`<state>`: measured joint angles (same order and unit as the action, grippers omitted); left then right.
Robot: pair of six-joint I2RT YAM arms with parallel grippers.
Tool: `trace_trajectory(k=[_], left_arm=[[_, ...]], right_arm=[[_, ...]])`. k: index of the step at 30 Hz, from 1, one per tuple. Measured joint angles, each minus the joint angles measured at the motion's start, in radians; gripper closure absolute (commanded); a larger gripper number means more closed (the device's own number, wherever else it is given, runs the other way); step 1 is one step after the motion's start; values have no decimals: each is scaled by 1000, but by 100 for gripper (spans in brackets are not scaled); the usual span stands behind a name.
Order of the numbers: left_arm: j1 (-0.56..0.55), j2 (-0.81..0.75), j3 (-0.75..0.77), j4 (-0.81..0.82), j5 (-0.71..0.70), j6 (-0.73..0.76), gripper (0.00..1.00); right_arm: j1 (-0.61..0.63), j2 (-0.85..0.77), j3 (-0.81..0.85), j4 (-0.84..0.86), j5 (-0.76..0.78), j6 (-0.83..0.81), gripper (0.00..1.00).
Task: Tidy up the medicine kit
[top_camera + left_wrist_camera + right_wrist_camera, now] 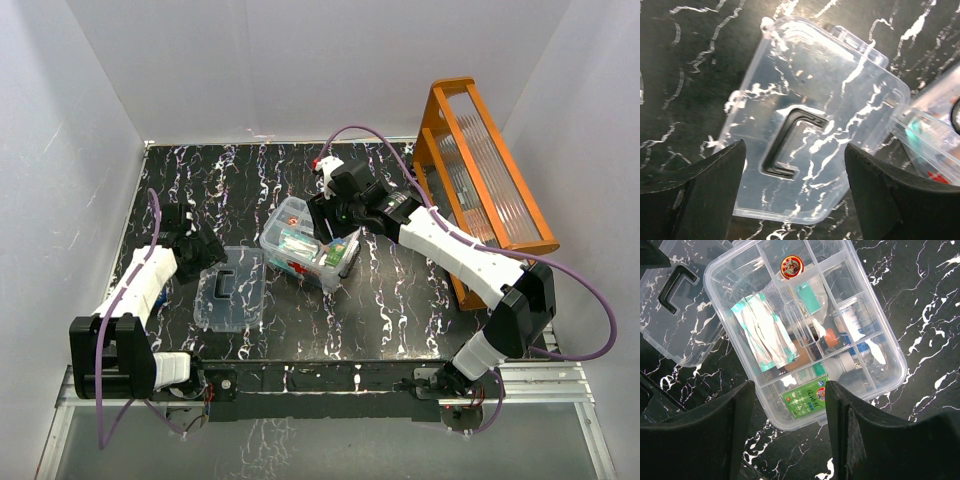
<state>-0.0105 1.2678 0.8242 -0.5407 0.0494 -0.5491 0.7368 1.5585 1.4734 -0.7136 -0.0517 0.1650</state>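
The clear medicine box (283, 222) stands open mid-table with the divided tray (765, 386) seated in it; a green packet (807, 397), a small round red tin (791, 266), white sachets and bottles lie inside. The clear lid (231, 288) with its black handle (790, 142) lies flat to the box's left, its corner touching the box (935, 130). My left gripper (795, 200) is open and empty, hovering over the lid's far left corner. My right gripper (789, 432) is open and empty above the box's near end by the green packet.
A tall orange rack (480, 180) with ribbed clear panels stands at the right edge of the black marbled table (400, 300). White walls enclose the table at the back and on both sides.
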Motion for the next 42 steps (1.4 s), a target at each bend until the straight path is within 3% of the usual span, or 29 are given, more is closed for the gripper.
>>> trace_trajectory(k=[9, 16, 29, 35, 42], left_arm=[[0, 60, 8, -23, -126, 91, 12], [1, 147, -21, 17, -142, 88, 12], [8, 122, -91, 82, -108, -122, 23], [9, 23, -178, 91, -64, -260, 25], [8, -72, -218, 39, -23, -315, 24]], right_arm=[[0, 0, 0, 0, -1, 2, 45], [0, 0, 0, 0, -8, 2, 45], [0, 0, 0, 15, -12, 3, 47], [0, 1, 2, 16, -11, 3, 47], [0, 1, 2, 17, -6, 4, 47]])
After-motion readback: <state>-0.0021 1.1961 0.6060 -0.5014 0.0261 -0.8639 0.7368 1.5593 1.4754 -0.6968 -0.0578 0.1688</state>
